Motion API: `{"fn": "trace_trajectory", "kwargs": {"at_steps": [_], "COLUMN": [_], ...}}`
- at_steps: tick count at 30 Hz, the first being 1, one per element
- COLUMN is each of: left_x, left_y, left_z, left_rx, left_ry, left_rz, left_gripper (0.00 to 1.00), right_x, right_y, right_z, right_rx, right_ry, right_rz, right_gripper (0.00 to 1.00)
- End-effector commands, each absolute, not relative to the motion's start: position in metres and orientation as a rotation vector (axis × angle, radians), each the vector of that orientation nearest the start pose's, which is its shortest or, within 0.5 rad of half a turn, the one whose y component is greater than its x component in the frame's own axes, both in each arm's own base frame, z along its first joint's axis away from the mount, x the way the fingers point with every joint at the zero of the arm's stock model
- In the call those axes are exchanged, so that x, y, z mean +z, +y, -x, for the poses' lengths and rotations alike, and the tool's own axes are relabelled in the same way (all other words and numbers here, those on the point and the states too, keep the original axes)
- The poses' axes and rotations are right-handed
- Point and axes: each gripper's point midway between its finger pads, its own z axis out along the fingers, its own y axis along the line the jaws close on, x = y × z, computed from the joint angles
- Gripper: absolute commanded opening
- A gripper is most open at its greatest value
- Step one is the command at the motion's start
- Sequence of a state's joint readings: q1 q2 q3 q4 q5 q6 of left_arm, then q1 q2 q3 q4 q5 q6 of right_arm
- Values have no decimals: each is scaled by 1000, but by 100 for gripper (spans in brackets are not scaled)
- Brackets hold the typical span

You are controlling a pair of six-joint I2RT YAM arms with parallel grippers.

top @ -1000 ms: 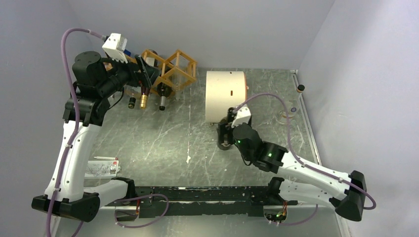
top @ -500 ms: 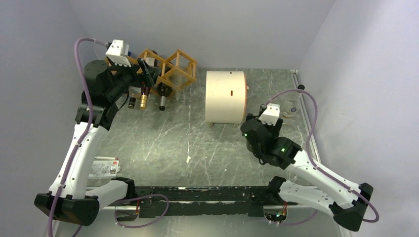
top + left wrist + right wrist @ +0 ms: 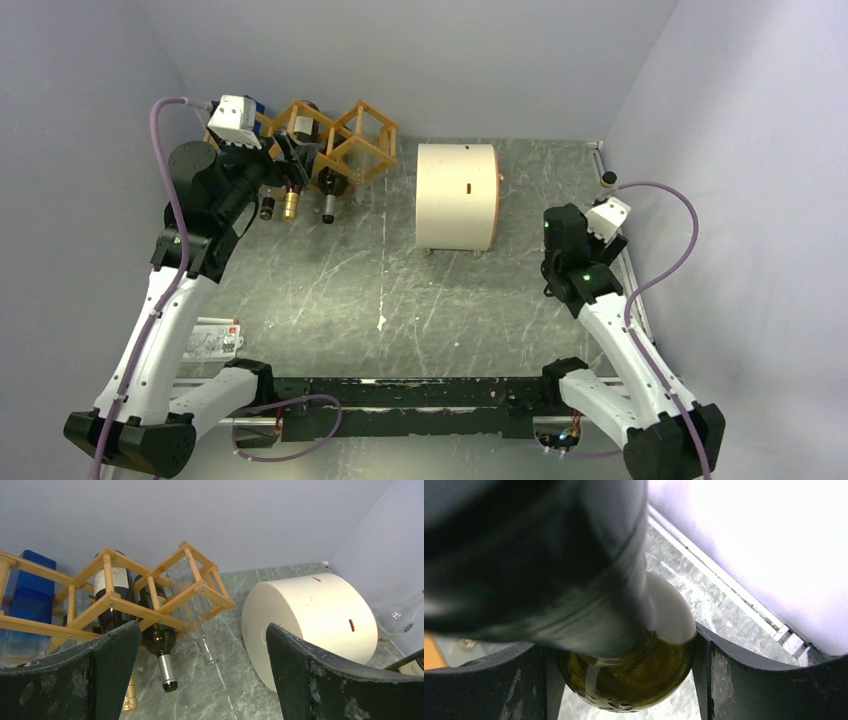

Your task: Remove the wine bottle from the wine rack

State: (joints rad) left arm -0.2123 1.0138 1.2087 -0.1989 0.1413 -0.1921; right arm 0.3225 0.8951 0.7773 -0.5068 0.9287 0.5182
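Inside the right gripper [image 3: 621, 692], dark green wine bottle [image 3: 634, 672] clamped, left gripper [image 3: 202, 630] wide open, empty, facing wine rack [image 3: 120, 607].

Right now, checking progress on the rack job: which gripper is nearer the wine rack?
Left. The left gripper sits open right in front of the wine rack; the right gripper is far off to the right, beyond the cream drum, shut on a wine bottle.
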Motion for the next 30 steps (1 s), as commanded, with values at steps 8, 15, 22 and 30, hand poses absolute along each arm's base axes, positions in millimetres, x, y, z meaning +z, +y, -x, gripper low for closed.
{"fn": "trace_trajectory", "kwargs": {"at_steps": [8, 15, 22, 30], "left_x": [416, 412, 409, 406], "left_y": [-106, -105, -103, -102], "left_z": [-336, -339, -341, -344], "left_rx": [-389, -373, -356, -351], "left_ry": [1521, 1531, 1541, 1546], "left_rz": [-116, -113, -113, -112], "left_gripper": [99, 99, 99, 99], "right_x": [226, 210, 186, 171], "right_y": [-105, -126, -121, -121], "right_z": [-305, -313, -325, -323], "right_rx": [-465, -444, -423, -456], "right_ry": [1550, 1533, 1609, 1670], "right_rz": [-868, -919, -904, -899], "right_gripper": [0, 0, 0, 32]}}
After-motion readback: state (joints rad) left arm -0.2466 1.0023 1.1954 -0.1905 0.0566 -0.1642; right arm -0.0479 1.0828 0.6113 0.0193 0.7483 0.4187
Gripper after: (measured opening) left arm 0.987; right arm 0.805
